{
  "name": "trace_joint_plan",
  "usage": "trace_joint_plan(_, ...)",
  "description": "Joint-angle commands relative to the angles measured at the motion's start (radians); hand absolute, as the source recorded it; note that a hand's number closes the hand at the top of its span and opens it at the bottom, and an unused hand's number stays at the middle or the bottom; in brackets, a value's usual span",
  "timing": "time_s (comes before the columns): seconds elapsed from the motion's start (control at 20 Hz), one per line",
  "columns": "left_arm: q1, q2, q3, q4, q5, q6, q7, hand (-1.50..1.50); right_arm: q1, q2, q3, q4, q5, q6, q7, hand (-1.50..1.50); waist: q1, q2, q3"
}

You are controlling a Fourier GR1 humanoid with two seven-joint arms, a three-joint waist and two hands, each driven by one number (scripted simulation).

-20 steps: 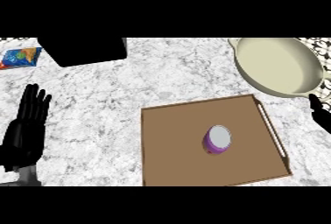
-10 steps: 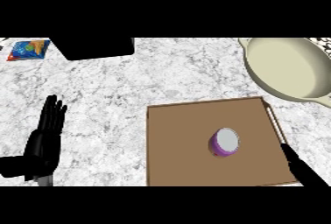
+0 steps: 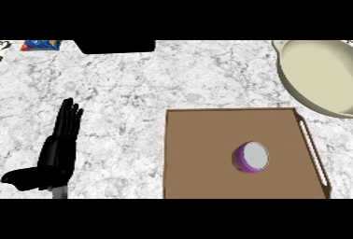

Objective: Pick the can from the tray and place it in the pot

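since half a second ago the right arm has left view. purple can point(image 3: 251, 157) stands upright on the brown tray point(image 3: 200, 154), untouched; cream pot point(image 3: 318, 74) waits beyond the tray's far right corner. left hand point(image 3: 60, 149) rests at left, fingers straight, holding nothing.

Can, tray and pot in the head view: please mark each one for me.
can point(image 3: 252, 157): head view, on its pale top face.
tray point(image 3: 200, 154): head view, on the bare brown floor left of the can.
pot point(image 3: 324, 74): head view, on its cream inner surface.
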Motion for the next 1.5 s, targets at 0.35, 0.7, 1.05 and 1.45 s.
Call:
trace_joint_plan(0.35,-0.052,-0.026,-0.053,0.005,-0.032,0.0,0.022,0.0,0.232,0.151,0.208,-0.164,0.465,0.208,0.412,-1.5,0.077,0.012,0.004)
trace_joint_plan(0.7,-0.07,-0.037,-0.075,0.007,-0.047,0.0,0.05,0.0,0.07,0.152,0.266,-0.175,0.701,0.438,0.825,-1.5,0.083,0.003,0.009)
trace_joint_plan(1.05,-0.034,-0.043,-0.049,0.078,-0.032,-0.031,-0.019,0.0,-0.312,0.152,0.4,-0.025,0.843,0.61,1.206,-1.5,0.076,-0.009,0.011)
trace_joint_plan(1.45,-0.037,-0.07,-0.065,-0.012,-0.075,0.019,0.059,0.0,-0.559,0.152,0.344,0.105,0.761,0.716,1.326,-1.5,0.07,-0.014,0.013)
